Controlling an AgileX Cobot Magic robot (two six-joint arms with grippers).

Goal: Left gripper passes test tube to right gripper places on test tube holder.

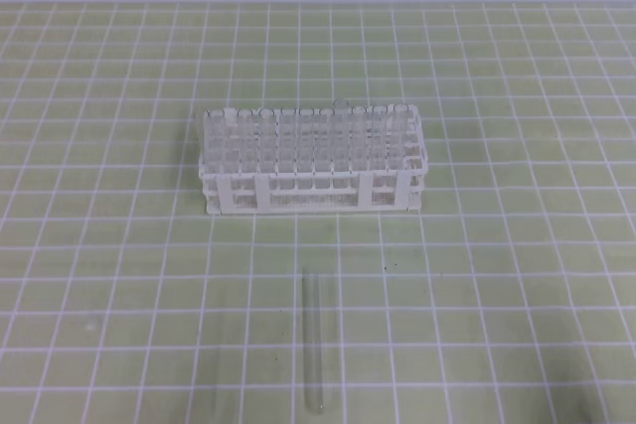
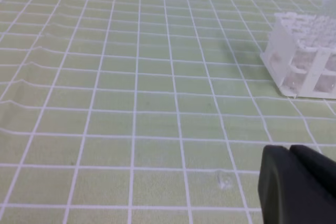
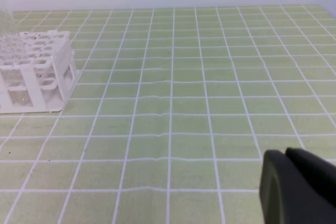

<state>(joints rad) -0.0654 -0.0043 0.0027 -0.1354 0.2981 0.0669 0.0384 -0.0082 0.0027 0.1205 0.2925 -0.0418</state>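
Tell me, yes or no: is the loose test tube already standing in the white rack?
No. In the exterior high view the test tube lies flat on the green grid mat, apart from the test tube holder.

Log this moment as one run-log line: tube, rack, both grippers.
test tube: lying on mat, in front of test tube holder, untouched | left gripper: shut, empty | right gripper: shut, empty | handover: not started

A clear test tube (image 1: 313, 340) lies at lower centre, apart from the white test tube holder (image 1: 312, 161) at mid-frame on the green grid mat (image 1: 517, 275).
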